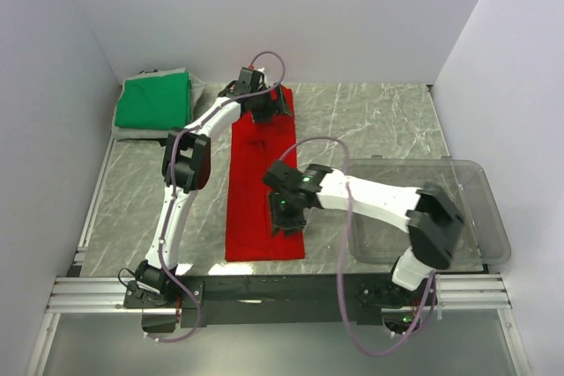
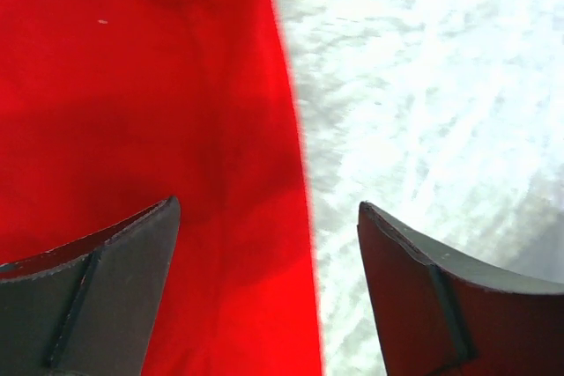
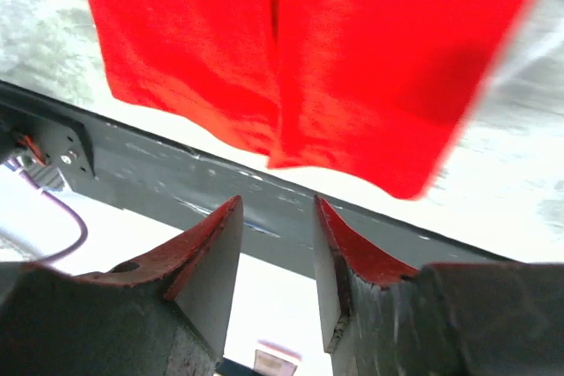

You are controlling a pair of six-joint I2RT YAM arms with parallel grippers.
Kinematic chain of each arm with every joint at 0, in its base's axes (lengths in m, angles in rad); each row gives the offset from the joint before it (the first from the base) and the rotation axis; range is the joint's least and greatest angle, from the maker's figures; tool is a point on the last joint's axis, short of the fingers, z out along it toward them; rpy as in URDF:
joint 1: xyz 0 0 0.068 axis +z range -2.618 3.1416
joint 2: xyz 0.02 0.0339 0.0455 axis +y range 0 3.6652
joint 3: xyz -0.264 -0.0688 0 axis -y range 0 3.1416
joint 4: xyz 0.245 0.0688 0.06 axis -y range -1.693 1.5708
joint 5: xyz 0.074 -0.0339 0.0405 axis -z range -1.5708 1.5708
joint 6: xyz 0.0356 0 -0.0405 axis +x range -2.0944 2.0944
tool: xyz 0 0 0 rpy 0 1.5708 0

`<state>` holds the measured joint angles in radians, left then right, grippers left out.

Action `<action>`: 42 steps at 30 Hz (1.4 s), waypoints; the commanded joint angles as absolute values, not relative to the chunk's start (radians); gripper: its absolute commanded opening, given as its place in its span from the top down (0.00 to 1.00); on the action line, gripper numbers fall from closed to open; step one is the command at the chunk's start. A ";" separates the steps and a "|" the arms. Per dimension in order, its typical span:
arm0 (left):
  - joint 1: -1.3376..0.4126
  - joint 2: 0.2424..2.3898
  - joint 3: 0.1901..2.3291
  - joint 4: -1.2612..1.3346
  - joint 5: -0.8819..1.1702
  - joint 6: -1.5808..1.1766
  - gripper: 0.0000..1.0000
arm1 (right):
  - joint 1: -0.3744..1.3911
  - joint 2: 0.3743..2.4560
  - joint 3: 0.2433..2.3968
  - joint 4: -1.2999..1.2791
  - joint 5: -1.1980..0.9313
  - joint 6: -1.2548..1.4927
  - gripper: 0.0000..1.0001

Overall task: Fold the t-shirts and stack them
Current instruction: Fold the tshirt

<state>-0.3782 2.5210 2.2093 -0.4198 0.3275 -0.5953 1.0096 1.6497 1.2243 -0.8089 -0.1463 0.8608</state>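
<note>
Red t-shirt (image 1: pixel 251 182), a long folded strip, lies left of the clear plastic bin (image 1: pixel 480 217), left gripper (image 2: pixel 267 204) at its far end, right gripper (image 3: pixel 278 200) at its near end, both parted and empty; pinching corners squarely should keep the fold even.

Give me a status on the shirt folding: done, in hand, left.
Done: the green t-shirt lies folded in the far left corner. In hand: the red t-shirt is a long narrow strip, sides apparently folded in; the left gripper stands open over its far end, the right gripper open by its near end, neither holding cloth. Left: fold the red strip shorter and stack the shirts.
</note>
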 commanded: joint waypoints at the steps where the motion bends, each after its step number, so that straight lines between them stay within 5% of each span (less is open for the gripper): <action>1: -0.380 2.324 2.212 -0.356 0.393 -0.627 0.12 | 0.954 1.539 1.105 -0.858 -0.103 0.833 0.55; 6: -0.380 2.149 2.100 -0.425 0.339 -0.600 0.12 | 0.902 1.479 0.987 -0.807 -0.138 0.746 0.55; 21: -0.382 1.383 1.004 -0.612 0.124 -0.643 0.16 | 0.897 1.583 0.907 -0.672 -0.238 0.695 0.57; 34: -0.388 1.158 0.773 -0.811 0.063 -0.730 0.18 | 0.905 1.649 0.871 -0.624 -0.287 0.672 0.65; 42: -0.414 1.111 0.657 -0.844 0.133 -0.752 0.28 | 0.908 1.666 0.853 -0.630 -0.293 0.667 0.78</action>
